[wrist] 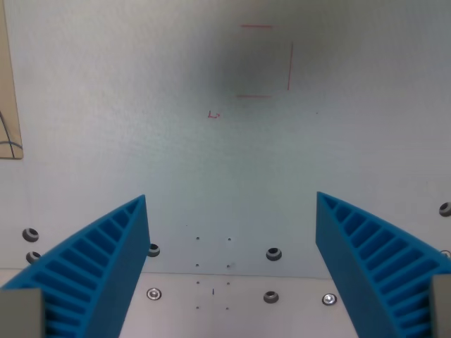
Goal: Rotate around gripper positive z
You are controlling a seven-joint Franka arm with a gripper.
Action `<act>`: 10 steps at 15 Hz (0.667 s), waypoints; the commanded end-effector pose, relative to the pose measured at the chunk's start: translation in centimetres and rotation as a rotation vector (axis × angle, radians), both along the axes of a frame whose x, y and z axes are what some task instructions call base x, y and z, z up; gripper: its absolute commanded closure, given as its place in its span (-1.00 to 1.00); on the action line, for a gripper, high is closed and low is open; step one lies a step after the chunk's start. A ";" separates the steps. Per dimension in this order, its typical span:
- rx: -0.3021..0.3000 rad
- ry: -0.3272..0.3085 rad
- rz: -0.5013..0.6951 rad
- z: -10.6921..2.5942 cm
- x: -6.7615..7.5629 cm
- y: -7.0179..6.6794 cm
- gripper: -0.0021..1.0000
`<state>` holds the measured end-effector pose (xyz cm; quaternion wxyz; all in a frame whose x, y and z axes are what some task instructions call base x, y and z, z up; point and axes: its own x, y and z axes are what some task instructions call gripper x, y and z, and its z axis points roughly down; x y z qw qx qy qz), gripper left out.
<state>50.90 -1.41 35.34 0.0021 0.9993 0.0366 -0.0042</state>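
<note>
Hovering above faint red marks point(264, 60), the pincer point(231, 204) gapes wide.

Pale grey table point(106, 84), faint red markings point(264, 60), wooden board point(8, 91) at left edge

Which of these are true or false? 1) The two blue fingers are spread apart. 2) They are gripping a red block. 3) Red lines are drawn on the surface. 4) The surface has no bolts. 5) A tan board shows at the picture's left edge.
1) True: the blue fingers stand wide apart, so the gripper is open.
2) False: nothing sits between them, only bare grey surface.
3) True: thin red lines form a partial square near the top.
4) False: bolts dot its lower part.
5) True: a tan board lies at the wrist view's left.
</note>
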 end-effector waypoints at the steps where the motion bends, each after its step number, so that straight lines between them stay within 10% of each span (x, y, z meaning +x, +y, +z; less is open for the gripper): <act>1: -0.001 -0.004 -0.149 0.2 0.0 0.0 -1.00; 10: -0.002 -0.005 -0.254 0.2 0.0 0.0 -1.00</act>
